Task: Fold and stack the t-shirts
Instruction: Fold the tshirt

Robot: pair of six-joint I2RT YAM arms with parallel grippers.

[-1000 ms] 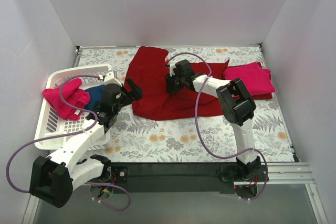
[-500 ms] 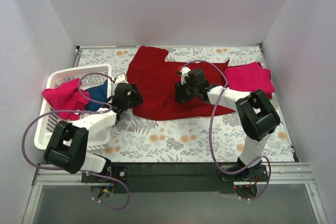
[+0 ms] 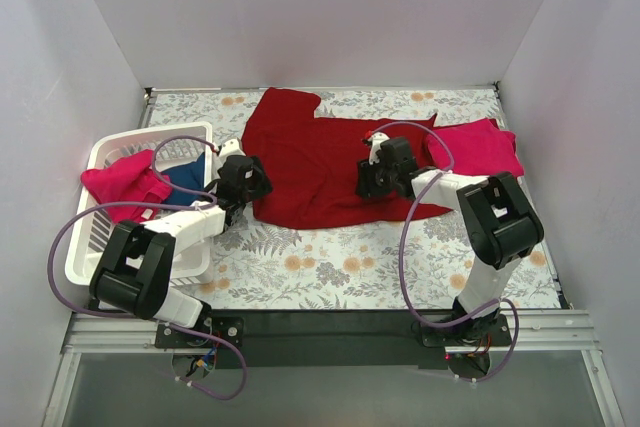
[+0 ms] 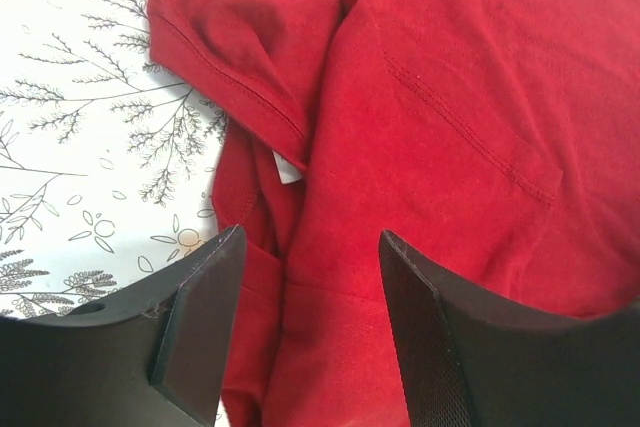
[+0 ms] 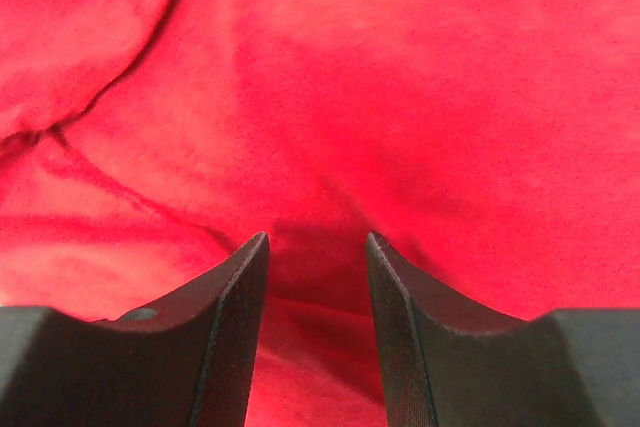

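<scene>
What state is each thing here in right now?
Dark red t-shirt: spread out, unfolded.
Pink t-shirt on table: folded.
Pink t-shirt on basket: crumpled, draped over rim.
Navy t-shirt: bunched inside basket.
Basket: upright.
Left fingers: apart, over dark red t-shirt's edge.
Right fingers: apart, over it.

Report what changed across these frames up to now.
The left gripper moved down at the dark red shirt's left edge, with its jaws apart over the cloth. The right gripper slid rightward across that shirt toward the folded pink shirt, also with its jaws apart. Nothing was lifted. Both shirts, the basket and the crumpled pink shirt and navy shirt in it stayed put.
</scene>
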